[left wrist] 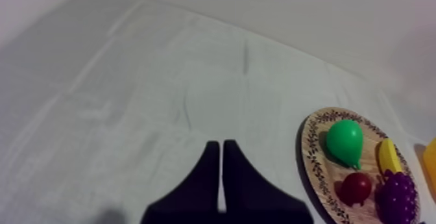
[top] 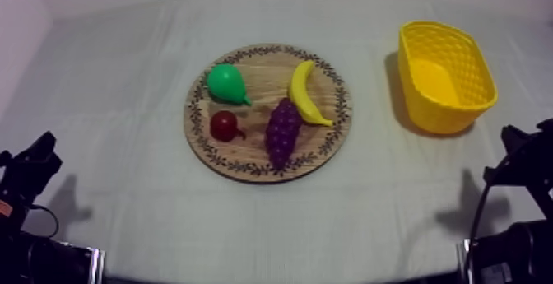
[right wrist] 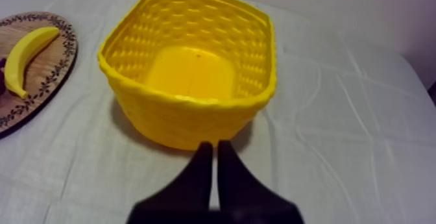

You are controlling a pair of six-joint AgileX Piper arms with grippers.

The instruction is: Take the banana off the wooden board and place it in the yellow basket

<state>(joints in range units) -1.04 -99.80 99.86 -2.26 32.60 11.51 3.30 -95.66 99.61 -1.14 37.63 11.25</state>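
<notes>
1. From above, the banana (top: pixel 307 94) lay on the right-hand part of the round wooden board (top: pixel 267 173), apart from the bunch of grapes (top: pixel 282 131) just beside it. The pear (top: pixel 225 84) and the small red fruit (top: pixel 223 126) sat on the board's left part. The banana's long axis ran from the far side of the board towards the near right, with the curve bowing away from the yellow basket (top: pixel 485 90). The basket stood empty on the worktop (top: pixel 123 98) to the right of the board, well apart from it. The left arm (top: pixel 29 176) and the right arm (top: pixel 518 160) both sat low at their own sides, well short of the board. I judged the right arm the nearer one to both banana and basket.

2. From the left wrist, the left claw (left wrist: pixel 220 147) had its fingers together in a narrow wedge, holding nothing, over bare cloth. The board lay off to one side of it. The pear and red fruit were on the board's nearer part, and an end of the banana showed beyond them, so that claw would have had to cross the other fruit.

3. From the right wrist, the right claw (right wrist: pixel 213 147) was likewise closed on nothing and pointed straight at the basket's near wall. The banana lay on the board beside the basket, off to the robot's left of this claw, with nothing between them. To my eye the coming move called for swinging that way and opening across the banana's width.
</notes>
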